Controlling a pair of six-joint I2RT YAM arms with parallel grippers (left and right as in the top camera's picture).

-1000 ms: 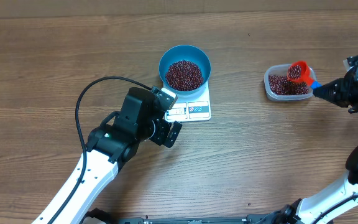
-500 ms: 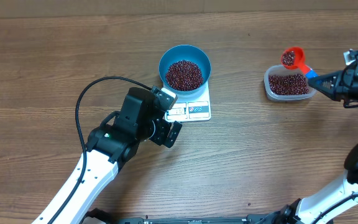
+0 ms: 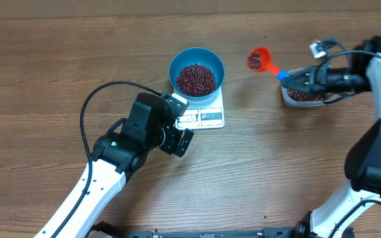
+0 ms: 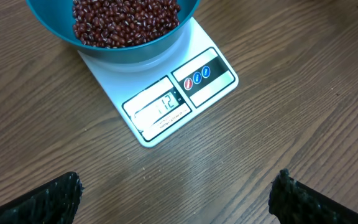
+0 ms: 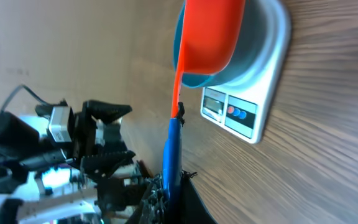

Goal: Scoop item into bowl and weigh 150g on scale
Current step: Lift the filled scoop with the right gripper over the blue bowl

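While a heap of red-brown beans lies in the blue bowl standing on the white scale, the right gripper is clenched on the blue handle of a red scoop, which hangs bean-laden over the table between bowl and clear tub. The left gripper hovers near the scale's display edge, jaws spread wide, grasping nothing

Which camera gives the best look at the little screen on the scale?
The left wrist view: the screen of the scale sits close and faces the camera, digits showing. Overhead shows it tiny; the right wrist view shows it tilted and small beyond the scoop.
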